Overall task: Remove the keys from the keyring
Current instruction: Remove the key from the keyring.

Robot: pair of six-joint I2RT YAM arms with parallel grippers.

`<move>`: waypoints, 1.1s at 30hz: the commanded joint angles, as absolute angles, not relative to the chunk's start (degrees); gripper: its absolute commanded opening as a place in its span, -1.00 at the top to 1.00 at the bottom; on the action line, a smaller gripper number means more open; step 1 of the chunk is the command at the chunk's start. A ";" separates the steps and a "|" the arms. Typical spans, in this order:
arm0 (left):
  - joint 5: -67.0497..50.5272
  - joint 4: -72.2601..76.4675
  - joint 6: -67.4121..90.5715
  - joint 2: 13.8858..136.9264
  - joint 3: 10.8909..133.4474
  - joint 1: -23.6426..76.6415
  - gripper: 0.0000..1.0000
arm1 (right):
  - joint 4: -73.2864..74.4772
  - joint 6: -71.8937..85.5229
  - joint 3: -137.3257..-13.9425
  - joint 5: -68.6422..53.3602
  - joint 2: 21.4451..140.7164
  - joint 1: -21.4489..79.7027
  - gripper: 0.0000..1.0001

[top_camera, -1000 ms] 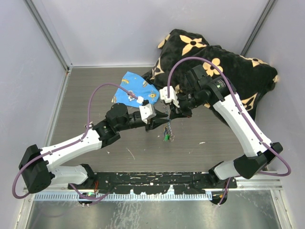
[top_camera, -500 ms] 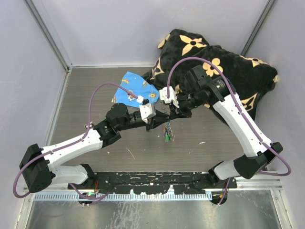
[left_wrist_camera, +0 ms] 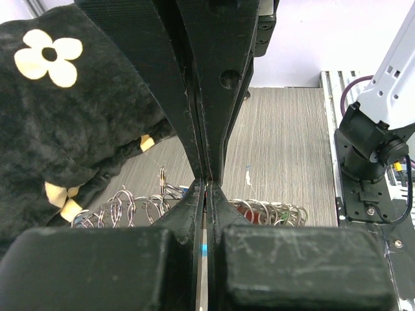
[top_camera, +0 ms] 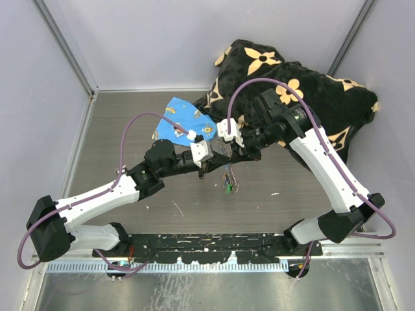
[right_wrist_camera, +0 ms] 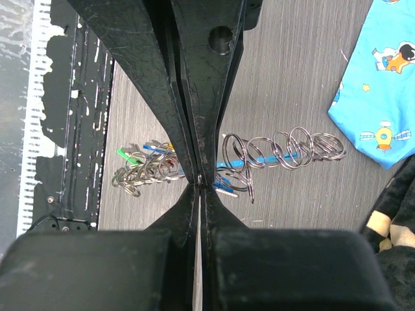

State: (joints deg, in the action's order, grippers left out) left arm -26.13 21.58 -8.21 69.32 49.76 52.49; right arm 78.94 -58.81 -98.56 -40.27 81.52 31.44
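Mid frame, the left gripper (left_wrist_camera: 205, 186) and right gripper (right_wrist_camera: 198, 184) both pinch the keyring (right_wrist_camera: 285, 148) tight. The keys (right_wrist_camera: 139, 172) dangle from it.

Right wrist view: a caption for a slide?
Shut right gripper pinching the keyring, keys clustered at one end, blue cloth nearby.

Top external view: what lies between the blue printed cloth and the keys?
The closed tips of the left gripper and right gripper, both pinching the keyring; the top view shows this.
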 commanded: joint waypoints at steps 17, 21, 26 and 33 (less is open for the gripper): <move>-20.81 33.51 2.02 64.69 47.39 52.60 1.00 | 73.41 -56.30 -96.25 -51.40 79.31 28.96 0.46; -20.33 36.01 3.76 64.73 46.60 52.65 1.00 | 73.30 -56.40 -95.60 -53.65 79.11 27.58 0.33; -20.16 37.22 4.61 64.31 46.08 52.61 1.00 | 73.54 -56.80 -94.95 -54.87 78.80 26.47 0.25; -19.96 38.71 5.89 63.98 45.24 52.56 1.00 | 74.18 -57.84 -95.27 -56.07 78.32 24.83 0.17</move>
